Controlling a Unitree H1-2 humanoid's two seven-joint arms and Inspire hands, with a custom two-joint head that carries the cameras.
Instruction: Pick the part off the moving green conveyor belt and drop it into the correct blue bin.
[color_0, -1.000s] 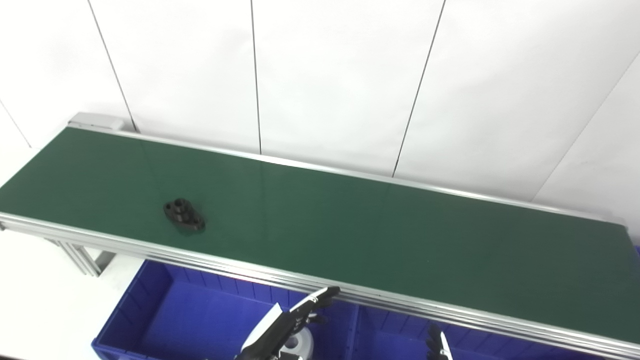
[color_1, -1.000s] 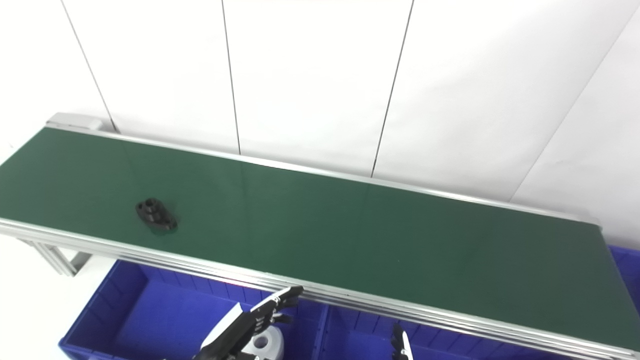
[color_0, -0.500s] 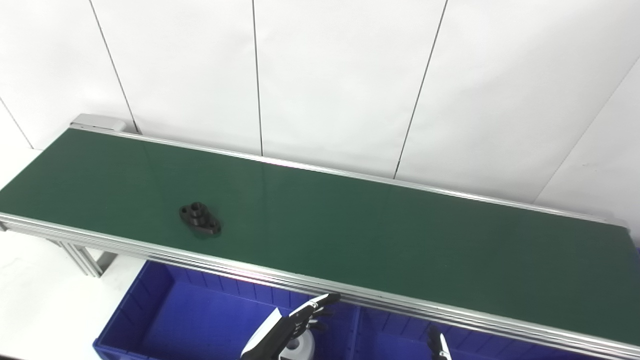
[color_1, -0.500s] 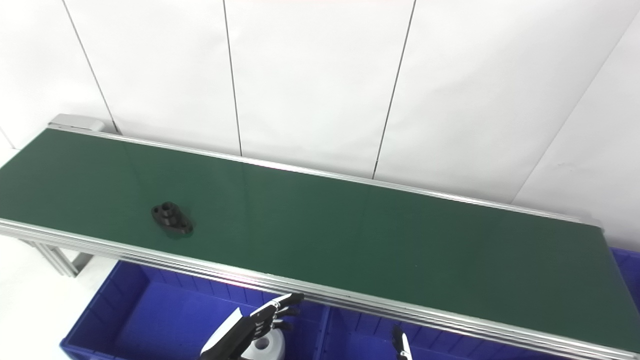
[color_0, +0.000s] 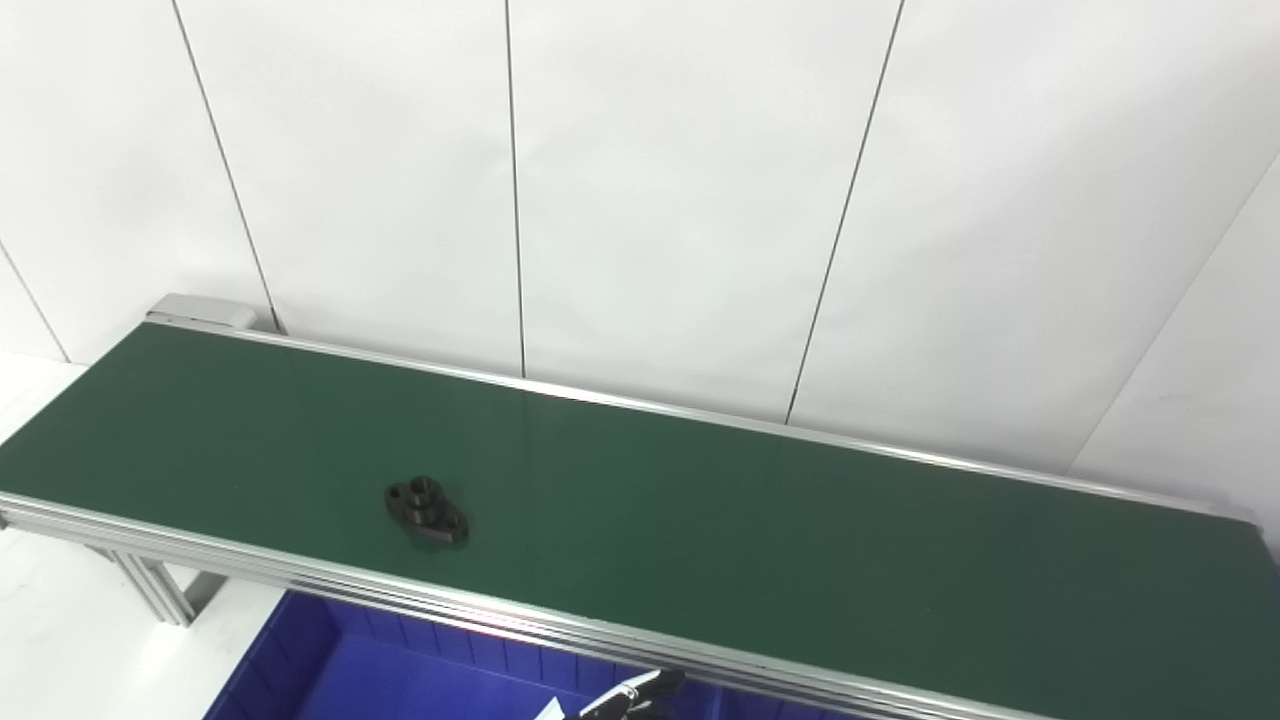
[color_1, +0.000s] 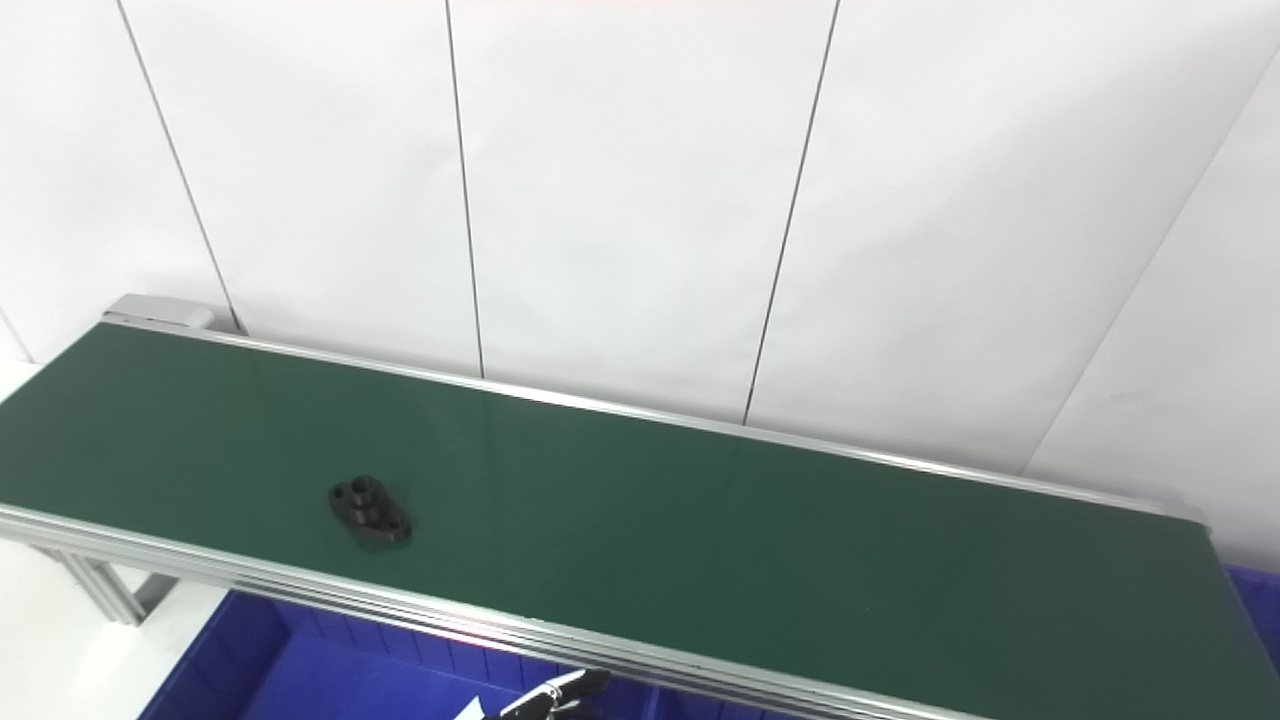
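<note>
1. At the very bottom edge, only the dark fingertips of the left hand (color_0: 632, 702) poke into view over the blue bin (color_0: 400, 680); too little shows to tell whether it is spread or closed. It holds nothing that can be seen. The right hand is out of sight.
2. Just beyond the fingertips runs the silver aluminium rail (color_0: 300, 580) along the conveyor's near side, with the bin tucked below it.
3. On the green conveyor belt (color_0: 800, 540), the black part (color_0: 426, 510), a flanged piece with a raised round hub, lies flat on the left half of the belt, close to the near rail and well apart from the hand.
4. Behind the belt stands a white panelled wall (color_0: 650, 200) with thin dark seams.
</note>
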